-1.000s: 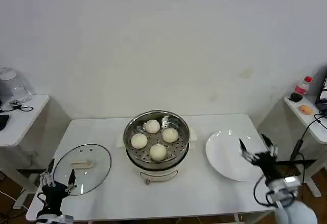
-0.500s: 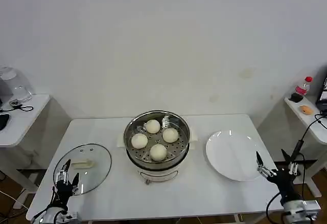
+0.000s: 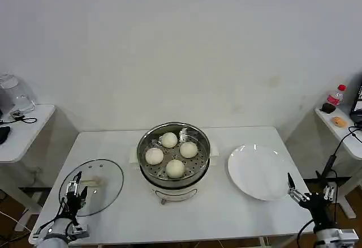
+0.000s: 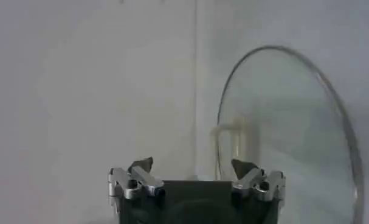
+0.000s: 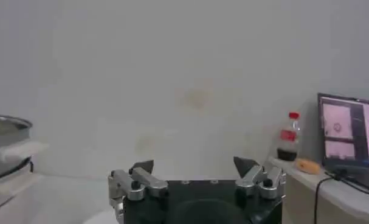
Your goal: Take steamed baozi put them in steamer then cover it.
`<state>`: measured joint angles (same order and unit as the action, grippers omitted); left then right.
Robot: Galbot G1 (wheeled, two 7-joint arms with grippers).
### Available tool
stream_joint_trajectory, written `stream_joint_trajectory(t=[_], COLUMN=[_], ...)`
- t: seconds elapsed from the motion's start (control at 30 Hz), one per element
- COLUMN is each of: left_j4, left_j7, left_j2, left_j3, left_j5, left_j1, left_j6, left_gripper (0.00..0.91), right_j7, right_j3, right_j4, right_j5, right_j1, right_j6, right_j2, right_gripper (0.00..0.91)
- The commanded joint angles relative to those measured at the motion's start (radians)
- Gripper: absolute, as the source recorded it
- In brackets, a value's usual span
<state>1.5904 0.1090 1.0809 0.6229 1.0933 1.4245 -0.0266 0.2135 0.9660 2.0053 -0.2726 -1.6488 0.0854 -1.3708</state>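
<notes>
Several steamed baozi (image 3: 169, 140) lie in the steamer (image 3: 173, 134), a shiny steel basket on a white pot base at the table's middle. The cover (image 3: 107, 190), a glass lid with a cream handle (image 3: 94, 182), lies flat on the table to the left. My left gripper (image 3: 74, 188) is open at the lid's near edge, empty; in the left wrist view the cover (image 4: 293, 128) and its handle (image 4: 233, 137) lie just ahead of the gripper (image 4: 192, 165). My right gripper (image 3: 309, 190) stands open and empty at the table's right front corner (image 5: 193, 163).
A flat white plate (image 3: 257, 171) lies right of the steamer, just left of my right gripper. Side tables stand at both sides, the right one bearing a red-capped bottle (image 3: 335, 95) (image 5: 287, 136) and a laptop (image 5: 348, 139). The table's front edge runs close to both grippers.
My left gripper has come down and moved forward to the lid's near edge. My right gripper has drawn back off the plate, down toward the table's right front corner.
</notes>
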Motion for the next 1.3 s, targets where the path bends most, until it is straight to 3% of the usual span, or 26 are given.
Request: stream_joint_trajectory(t=[0.03, 0.7, 0.73, 0.77, 0.8, 1.3], left_j4=[-0.069, -0.203, -0.210, -0.215, -0.218, -0.225], left_j7=[-0.003, 0.007, 0.008, 0.011, 0.013, 0.038], left_j2=[-0.013, -0.016, -0.016, -0.015, -0.014, 0.011], left_j3=[-0.023, -0.059, -0.061, -0.062, -0.063, -0.052], left_j5=[0.026, 0.026, 0.026, 0.025, 0.026, 0.047], left_j1=[-0.076, -0.211, -0.215, -0.217, -0.219, -0.215], left_j6=[0.001, 0.007, 0.009, 0.011, 0.014, 0.064], left_gripper=[0.907, 0.907, 0.705, 0.393, 0.000, 0.000], right_j7=[-0.005, -0.012, -0.012, -0.012, -0.012, -0.015], right_j3=[0.016, 0.044, 0.046, 0.047, 0.047, 0.032], right_j4=[-0.003, 0.013, 0.013, 0.014, 0.014, 0.011], right_j5=[-0.001, 0.005, 0.004, 0.004, 0.004, 0.010], right_j1=[-0.014, -0.046, -0.048, -0.049, -0.049, -0.041], right_j6=[0.003, 0.008, 0.008, 0.009, 0.009, 0.012], right_j2=[-0.008, -0.024, -0.025, -0.025, -0.026, -0.033], right_gripper=[0.907, 0.907, 0.907, 0.907, 0.907, 0.907])
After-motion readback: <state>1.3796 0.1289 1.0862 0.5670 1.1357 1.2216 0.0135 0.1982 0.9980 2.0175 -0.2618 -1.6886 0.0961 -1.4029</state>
